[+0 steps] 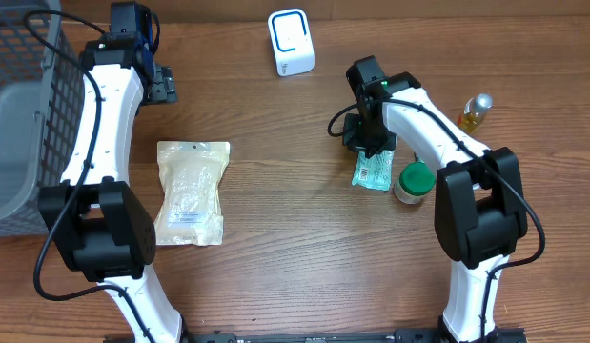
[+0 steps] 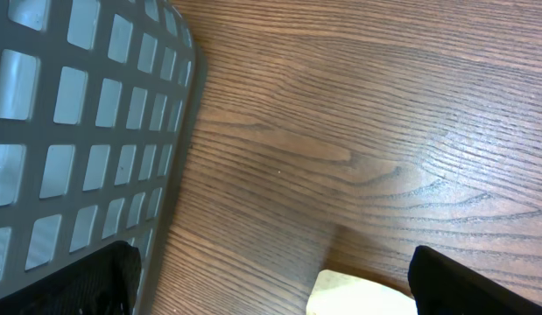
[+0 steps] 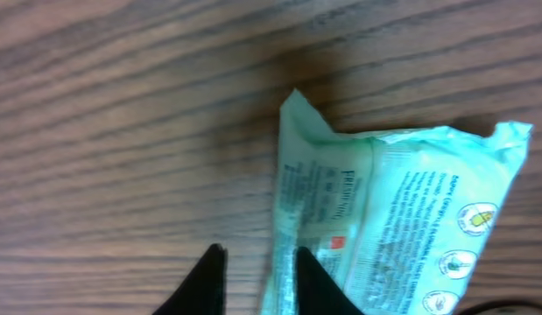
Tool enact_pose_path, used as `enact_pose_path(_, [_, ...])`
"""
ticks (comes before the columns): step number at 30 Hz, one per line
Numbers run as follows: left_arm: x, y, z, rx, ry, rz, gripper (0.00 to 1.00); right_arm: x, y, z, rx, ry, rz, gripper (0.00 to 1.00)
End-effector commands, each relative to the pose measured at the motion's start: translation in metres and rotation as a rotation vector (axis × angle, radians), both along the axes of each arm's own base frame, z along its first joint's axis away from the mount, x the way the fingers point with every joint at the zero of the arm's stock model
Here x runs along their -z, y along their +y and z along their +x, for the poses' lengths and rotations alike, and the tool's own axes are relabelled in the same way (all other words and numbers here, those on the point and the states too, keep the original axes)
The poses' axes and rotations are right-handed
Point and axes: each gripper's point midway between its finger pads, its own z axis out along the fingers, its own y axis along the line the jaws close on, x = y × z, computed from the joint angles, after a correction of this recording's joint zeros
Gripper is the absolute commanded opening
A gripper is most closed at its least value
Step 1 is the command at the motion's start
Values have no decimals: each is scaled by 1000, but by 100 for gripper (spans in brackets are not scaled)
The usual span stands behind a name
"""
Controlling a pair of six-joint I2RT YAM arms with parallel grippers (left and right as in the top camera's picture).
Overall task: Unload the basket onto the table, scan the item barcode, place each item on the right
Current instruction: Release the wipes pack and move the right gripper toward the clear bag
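A mint-green printed packet (image 1: 374, 172) lies flat on the wooden table, just below my right gripper (image 1: 371, 148). In the right wrist view the right gripper (image 3: 259, 249) straddles the packet's (image 3: 402, 219) left edge with its jaws narrowly apart. One finger rests over the packet and the other is over bare wood, with a strip of wood showing between it and the packet. The white scanner (image 1: 291, 42) stands at the back centre. My left gripper (image 1: 159, 84) is wide open at the back left, and in its own view the left gripper (image 2: 271, 262) holds nothing. No barcode can be made out.
A beige pouch (image 1: 192, 192) lies front left, and its corner (image 2: 358, 297) shows under the left gripper. A grey mesh basket (image 1: 23, 105) fills the left edge. A green-lidded jar (image 1: 413, 181) touches the packet's right side, and a small bottle (image 1: 474, 112) stands beyond it.
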Motion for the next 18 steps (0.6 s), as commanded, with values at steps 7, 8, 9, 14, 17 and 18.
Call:
enact_pose_path(7, [-6,-1,2,-7,-19,9,100,2,20,3,-32,-32,23,4])
enact_pose_path(8, [-6,-1,2,-6,-18,9,99,2,18,3,-31,-35,15,4])
enact_pose_path(9, [-6,-1,2,-6,-18,9,100,3,16,4,-29,-38,4,4])
enact_pose_path(14, [-6,-1,2,-7,-19,9,100,12,6,-2,-22,-26,-38,4])
enact_pose_path(17, [-6,-1,2,-7,-19,9,100,19,-6,-6,-14,-18,-90,4])
enact_pose_path(18, [-6,-1,2,-7,-19,9,100,21,-10,-7,-11,-18,-112,4])
